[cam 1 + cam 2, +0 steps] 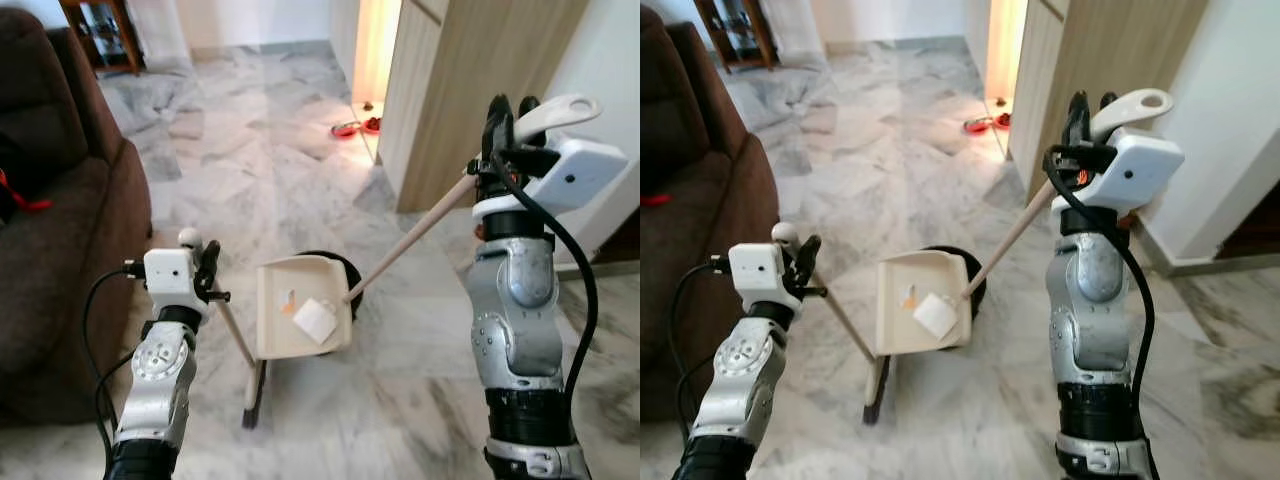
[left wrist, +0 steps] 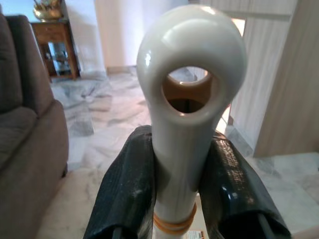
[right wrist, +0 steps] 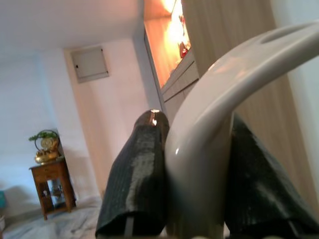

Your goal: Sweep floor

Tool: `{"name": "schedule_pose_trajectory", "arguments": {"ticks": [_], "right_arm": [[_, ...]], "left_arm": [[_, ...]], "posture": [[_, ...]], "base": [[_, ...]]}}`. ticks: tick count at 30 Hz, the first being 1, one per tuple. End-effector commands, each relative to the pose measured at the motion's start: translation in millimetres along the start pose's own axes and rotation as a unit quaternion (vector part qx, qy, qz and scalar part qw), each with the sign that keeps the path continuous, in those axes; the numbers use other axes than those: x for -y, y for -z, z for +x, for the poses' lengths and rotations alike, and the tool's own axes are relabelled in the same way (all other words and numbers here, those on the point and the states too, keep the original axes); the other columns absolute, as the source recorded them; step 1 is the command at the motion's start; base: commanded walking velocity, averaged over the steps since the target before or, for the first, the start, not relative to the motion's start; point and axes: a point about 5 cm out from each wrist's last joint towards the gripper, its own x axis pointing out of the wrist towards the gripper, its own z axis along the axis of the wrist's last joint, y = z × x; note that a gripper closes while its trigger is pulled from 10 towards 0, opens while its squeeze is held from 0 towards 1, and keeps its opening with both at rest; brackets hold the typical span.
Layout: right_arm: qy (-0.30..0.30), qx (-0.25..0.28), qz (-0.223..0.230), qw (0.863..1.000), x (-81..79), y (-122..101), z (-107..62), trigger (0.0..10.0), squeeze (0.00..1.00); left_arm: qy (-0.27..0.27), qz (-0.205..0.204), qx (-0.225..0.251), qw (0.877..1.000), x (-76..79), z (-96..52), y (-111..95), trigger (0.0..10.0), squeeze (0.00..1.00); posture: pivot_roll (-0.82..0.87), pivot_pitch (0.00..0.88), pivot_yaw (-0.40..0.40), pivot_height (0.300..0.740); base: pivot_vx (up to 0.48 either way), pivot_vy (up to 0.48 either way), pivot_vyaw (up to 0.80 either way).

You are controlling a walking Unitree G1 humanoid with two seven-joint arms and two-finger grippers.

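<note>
Grippers are both clamping handles: left gripper point(image 1: 205, 262) is holding the short cream broom point(image 1: 240, 350), right gripper point(image 1: 505, 120) the long-handled cream plastic dustpan point(image 1: 300, 320), held up over a black bin.

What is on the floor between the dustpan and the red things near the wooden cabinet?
In the left eye view, a black bin and then bare marble floor lie between the dustpan and the red things beside the wooden cabinet.

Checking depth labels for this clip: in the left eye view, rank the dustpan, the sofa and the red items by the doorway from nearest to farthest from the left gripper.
1. Sofa: right beside the left gripper, on its left.
2. Dustpan: held above the floor to its right, somewhat farther off.
3. Red items: far ahead by the lit doorway, clearly farthest.
</note>
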Motion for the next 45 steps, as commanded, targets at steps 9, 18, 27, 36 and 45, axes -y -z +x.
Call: {"name": "schedule_pose_trajectory", "arguments": {"ticks": [9,18,27,36,45], "right_arm": [[0.002,0.043,0.003,0.999,-0.5,-19,6.3,10.0,0.0],[0.004,0.046,0.006,0.999,-0.6,-20,7.2,10.0,0.0],[0.001,0.055,0.009,0.998,-2.4,-24,9.8,10.0,0.0],[0.002,0.055,0.009,0.998,-3.1,-23,9.9,10.0,0.0],[0.005,0.067,0.005,0.998,-0.6,-28,11.5,10.0,0.0]], "left_arm": [[0.005,0.023,0.016,1.0,-10.0,-9.4,-7,10.0,0.0],[-0.002,0.052,0.001,0.999,-28.8,-29.0,-5,10.0,0.0],[-0.001,0.089,-0.011,0.996,-42.3,-42.6,-9,10.0,0.0],[-0.005,0.087,-0.007,0.996,-38.6,-37.3,-11,9.9,0.0],[-0.001,0.084,-0.007,0.996,-35.8,-36.5,-12,9.9,0.0]], "posture": [[-0.03,0.048,0.009,0.74],[-0.02,0.057,0.008,0.74],[-0.01,0.059,0.01,0.74],[-0.01,0.052,0.012,0.74],[-0.01,0.043,0.013,0.74]], "base": [[0.288,0.0,0.0],[0.0,0.0,0.0],[0.0,0.0,0.0],[0.0,0.0,0.0],[0.217,0.0,0.0]]}}
